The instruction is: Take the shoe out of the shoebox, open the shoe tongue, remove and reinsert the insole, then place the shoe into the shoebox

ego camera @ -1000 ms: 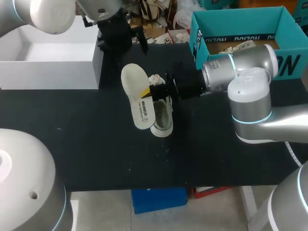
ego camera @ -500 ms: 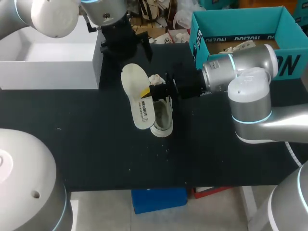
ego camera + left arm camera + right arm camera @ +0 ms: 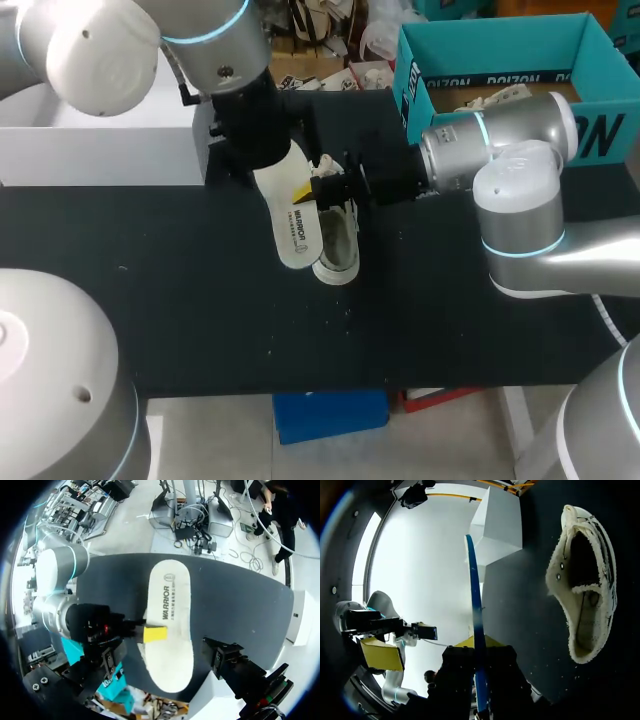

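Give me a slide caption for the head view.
Right gripper holds the insole beside the shoe on the table, left gripper over its far end.

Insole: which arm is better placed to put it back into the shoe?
Right. The right tool is shut on the insole, and the shoe lies on the table right beside it, opening showing. The left tool only hangs over the insole's other end and holds nothing.

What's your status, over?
Right gripper shut on insole. Left gripper open above insole. Shoe on table, outside shoebox. Nothing in the way.
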You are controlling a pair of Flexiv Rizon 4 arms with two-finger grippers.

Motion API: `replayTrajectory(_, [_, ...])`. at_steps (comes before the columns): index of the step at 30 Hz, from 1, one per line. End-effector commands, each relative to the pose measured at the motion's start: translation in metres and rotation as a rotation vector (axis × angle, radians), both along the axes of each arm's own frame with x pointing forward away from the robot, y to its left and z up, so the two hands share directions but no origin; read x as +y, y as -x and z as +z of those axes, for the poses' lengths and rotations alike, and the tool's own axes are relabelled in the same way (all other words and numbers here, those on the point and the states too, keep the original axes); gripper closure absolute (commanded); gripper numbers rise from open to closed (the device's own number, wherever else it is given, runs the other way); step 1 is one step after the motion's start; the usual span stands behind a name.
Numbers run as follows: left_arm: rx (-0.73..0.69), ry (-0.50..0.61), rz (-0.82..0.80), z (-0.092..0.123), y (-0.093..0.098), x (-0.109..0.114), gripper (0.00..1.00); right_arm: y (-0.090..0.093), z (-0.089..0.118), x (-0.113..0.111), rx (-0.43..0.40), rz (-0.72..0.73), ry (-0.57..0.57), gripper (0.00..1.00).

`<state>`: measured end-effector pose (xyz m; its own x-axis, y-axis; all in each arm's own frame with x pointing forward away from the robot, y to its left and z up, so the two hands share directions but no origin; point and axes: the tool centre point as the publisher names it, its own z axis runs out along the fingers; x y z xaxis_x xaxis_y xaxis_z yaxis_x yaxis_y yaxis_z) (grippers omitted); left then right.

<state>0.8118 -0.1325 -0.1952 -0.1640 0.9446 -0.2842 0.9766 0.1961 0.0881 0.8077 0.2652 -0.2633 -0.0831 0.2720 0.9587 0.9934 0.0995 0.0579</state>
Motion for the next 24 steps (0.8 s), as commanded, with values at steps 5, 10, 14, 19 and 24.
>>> replayTrajectory(5, [-0.042,0.015,0.008,-0.007,0.042,0.005,0.0,0.0,0.0,0.001,0.0,-0.001,0.001,1.0])
replayTrajectory(10, [-0.051,0.166,-0.021,-0.003,0.057,0.009,0.0,0.0,0.0,0.001,0.0,-0.001,0.001,1.0])
replayTrajectory(14, [-0.032,0.469,-0.02,0.005,0.059,0.022,0.0,0.0,0.0,0.001,0.0,-0.001,0.001,1.0])
replayTrajectory(19, [0.024,0.95,-0.069,0.014,0.061,0.05,0.0,0.0,0.0,0.001,0.0,-0.001,0.001,1.0])
replayTrajectory(24, [0.024,0.95,-0.069,0.014,0.061,0.05,0.0,0.0,0.0,0.001,0.0,-0.001,0.001,1.0])
